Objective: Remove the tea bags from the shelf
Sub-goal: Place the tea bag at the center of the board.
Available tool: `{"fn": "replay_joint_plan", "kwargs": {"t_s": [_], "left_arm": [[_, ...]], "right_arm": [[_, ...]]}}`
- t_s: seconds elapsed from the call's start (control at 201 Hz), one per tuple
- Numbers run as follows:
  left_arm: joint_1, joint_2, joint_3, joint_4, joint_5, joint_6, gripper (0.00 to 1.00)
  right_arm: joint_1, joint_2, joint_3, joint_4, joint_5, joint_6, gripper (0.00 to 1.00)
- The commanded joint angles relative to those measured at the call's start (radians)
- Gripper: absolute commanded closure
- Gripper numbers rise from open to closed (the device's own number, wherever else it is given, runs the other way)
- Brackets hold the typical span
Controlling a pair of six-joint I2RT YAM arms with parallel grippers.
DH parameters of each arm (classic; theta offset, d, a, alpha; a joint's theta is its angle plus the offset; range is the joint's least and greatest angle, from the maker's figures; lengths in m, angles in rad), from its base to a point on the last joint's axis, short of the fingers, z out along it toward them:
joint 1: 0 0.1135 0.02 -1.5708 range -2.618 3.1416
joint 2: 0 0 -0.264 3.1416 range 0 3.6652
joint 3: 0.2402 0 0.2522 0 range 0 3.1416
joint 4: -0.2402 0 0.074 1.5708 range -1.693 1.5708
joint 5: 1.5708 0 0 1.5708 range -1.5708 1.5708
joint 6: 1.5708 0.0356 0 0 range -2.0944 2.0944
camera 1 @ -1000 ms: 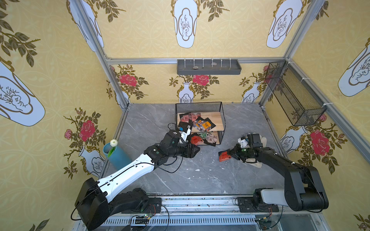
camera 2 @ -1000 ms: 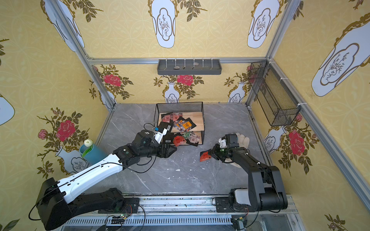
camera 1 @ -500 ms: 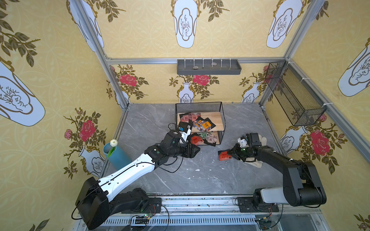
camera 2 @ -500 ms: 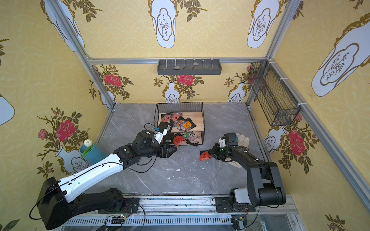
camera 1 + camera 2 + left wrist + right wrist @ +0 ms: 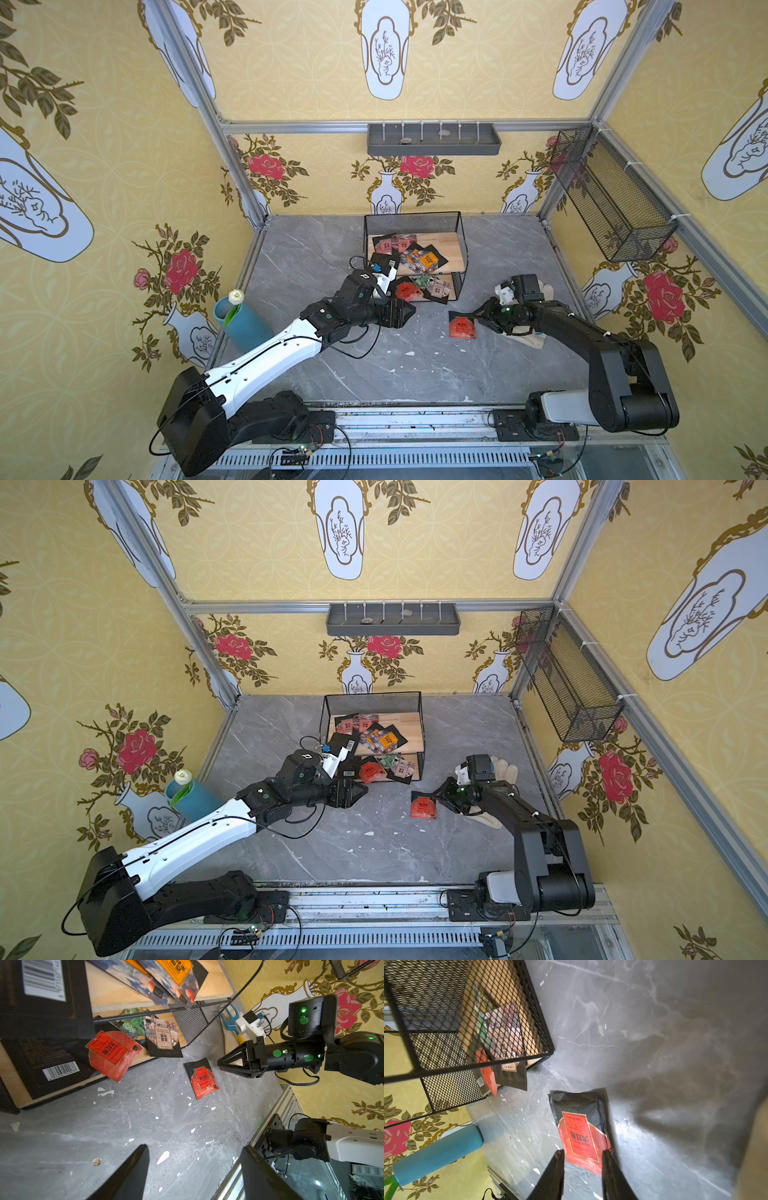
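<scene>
Red sachet (image 5: 113, 1054): "DA HONG PAO"; beige sachet (image 5: 163, 1037): "菊花普洱".

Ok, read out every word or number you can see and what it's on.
"大红袍 DA HONG PAO": on the red tea bag lying on the table.
"大红袍 DA HONG PAO": on the red sachet at the shelf front.
"菊花普洱": on the beige sachet.
Barcode digits and the green sachet: too blurred.

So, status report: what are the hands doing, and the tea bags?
Right hand open, red tea bag flat on table beside it. Left hand open, empty. Other tea bags on shelf. Nothing seen blocking.
</scene>
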Motion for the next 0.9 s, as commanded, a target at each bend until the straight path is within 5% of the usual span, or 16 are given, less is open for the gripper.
{"fn": "replay_joint_plan", "kwargs": {"t_s": [0.0, 0.891], "left_arm": [[0.000, -0.003, -0.001, 0.034, -0.006, 0.006, 0.22], [0.000, -0.053, -0.035, 0.031, -0.083, -0.028, 0.23]], "right_arm": [[-0.001, -0.014, 0.015, -0.028, 0.026, -0.016, 0.63], [0.047, -0.134, 0.093, -0.047, 0.024, -0.051, 0.44]]}}
